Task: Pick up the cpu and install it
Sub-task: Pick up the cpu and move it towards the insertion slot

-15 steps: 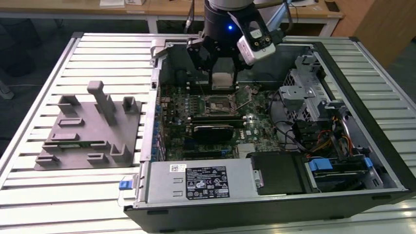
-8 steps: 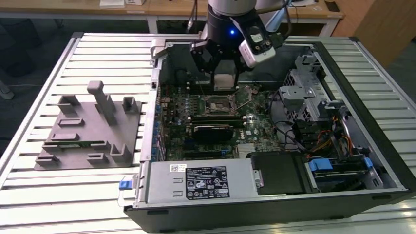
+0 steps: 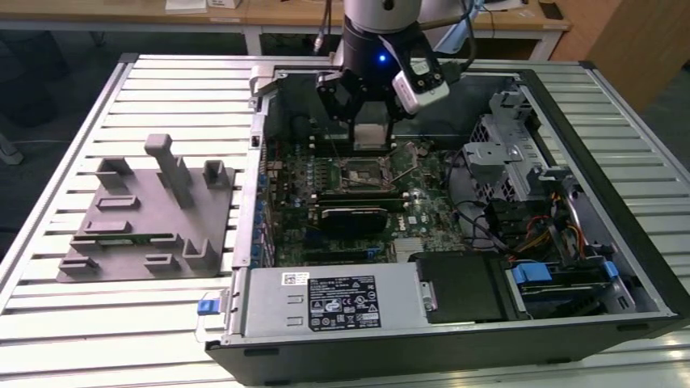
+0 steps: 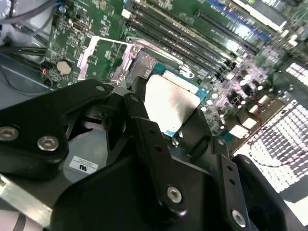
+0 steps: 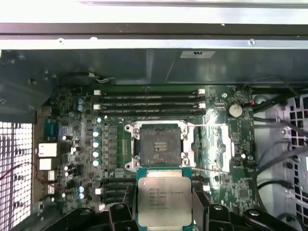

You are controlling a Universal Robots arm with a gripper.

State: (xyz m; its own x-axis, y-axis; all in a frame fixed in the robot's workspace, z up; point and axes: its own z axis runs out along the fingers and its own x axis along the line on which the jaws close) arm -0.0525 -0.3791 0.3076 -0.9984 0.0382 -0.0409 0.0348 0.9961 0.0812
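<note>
My gripper [image 3: 368, 121] hangs over the back half of the open computer case [image 3: 453, 347] and is shut on the cpu [image 3: 369, 134], a flat silver square with a pale rim. The chip lies flat between the black fingers [image 3: 341, 105]. In the first wrist view the cpu [image 5: 163, 198] is just short of the open socket [image 5: 156, 147], whose metal bracket [image 5: 211, 147] is swung aside. The second wrist view has the cpu [image 4: 169, 102] clamped in the gripper [image 4: 168, 120], above the motherboard and apart from the socket [image 4: 142, 65].
A grey holder block [image 3: 151, 210] with slots and posts stands on the slatted table at the exterior view's left. Inside the case are the power supply [image 3: 334, 299], a drive cage [image 3: 518, 158] and cables [image 5: 284, 144]. Memory slots [image 5: 149, 103] run beside the socket.
</note>
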